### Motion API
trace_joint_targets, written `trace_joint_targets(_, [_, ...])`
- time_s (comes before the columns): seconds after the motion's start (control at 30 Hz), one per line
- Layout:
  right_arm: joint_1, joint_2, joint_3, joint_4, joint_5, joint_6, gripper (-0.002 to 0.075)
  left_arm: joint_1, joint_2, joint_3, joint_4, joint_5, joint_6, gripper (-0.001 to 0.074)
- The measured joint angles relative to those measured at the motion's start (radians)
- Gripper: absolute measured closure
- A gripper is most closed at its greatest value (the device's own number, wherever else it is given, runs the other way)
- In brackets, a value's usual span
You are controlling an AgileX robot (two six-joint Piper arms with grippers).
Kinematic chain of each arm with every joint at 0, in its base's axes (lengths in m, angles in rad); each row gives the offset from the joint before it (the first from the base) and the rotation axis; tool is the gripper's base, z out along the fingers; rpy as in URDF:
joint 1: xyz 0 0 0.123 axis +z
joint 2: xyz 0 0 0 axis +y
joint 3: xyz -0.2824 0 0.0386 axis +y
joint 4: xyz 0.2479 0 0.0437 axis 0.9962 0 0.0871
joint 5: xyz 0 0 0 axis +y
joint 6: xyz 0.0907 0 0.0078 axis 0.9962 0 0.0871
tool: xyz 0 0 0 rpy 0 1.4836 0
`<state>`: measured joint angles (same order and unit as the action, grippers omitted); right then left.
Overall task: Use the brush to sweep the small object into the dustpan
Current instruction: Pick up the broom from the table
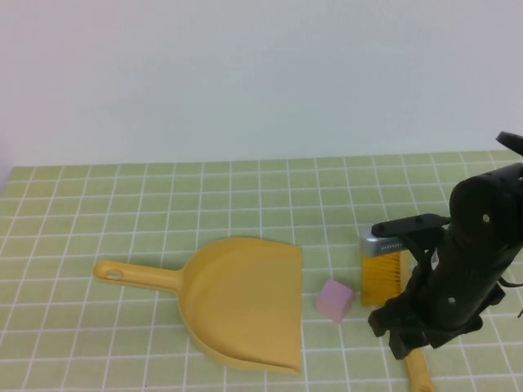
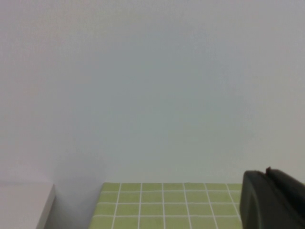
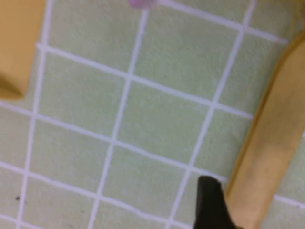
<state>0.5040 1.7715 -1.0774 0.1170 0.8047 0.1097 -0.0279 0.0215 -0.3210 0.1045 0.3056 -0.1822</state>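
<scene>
A yellow dustpan [image 1: 241, 302] lies on the green tiled cloth, its handle pointing left and its open mouth to the right. A small pink cube [image 1: 333, 300] sits just right of the mouth. The brush [image 1: 384, 276] has yellow bristles and lies right of the cube. My right gripper [image 1: 409, 347] is above the brush handle and opening. In the right wrist view one black fingertip [image 3: 208, 193] is beside the yellow handle [image 3: 271, 133]; the other is hidden. My left gripper [image 2: 268, 191] shows only in its wrist view, shut and empty, raised toward the wall.
The green tiled cloth [image 1: 163, 204] covers the table back to a pale wall. A corner of the dustpan [image 3: 16, 47] and the edge of the cube [image 3: 140, 3] show in the right wrist view.
</scene>
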Motion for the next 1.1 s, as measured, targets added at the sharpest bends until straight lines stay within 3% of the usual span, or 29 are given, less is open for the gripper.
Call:
trace_joint_targets(0.63, [0.012,0.126,-0.002,-0.065,-0.041,0.081,0.0316,0.0,0.0,0.0,0.0,0.0,0.0,0.0738])
trace_joint_targets(0.73, [0.012,0.126,-0.002,-0.075,-0.041,0.081,0.0361,0.0,0.0,0.0,0.0,0.0,0.0,0.0738])
trace_joint_targets(0.9, [0.012,0.126,-0.002,-0.091,-0.045,0.079,0.0512,0.0,0.0,0.0,-0.008,0.0,0.0,0.0738])
trace_joint_targets(1.1, [0.012,0.126,-0.017,-0.117,-0.013,0.079,0.0538,0.0,0.0,0.0,-0.136,-0.002,0.0,0.0738])
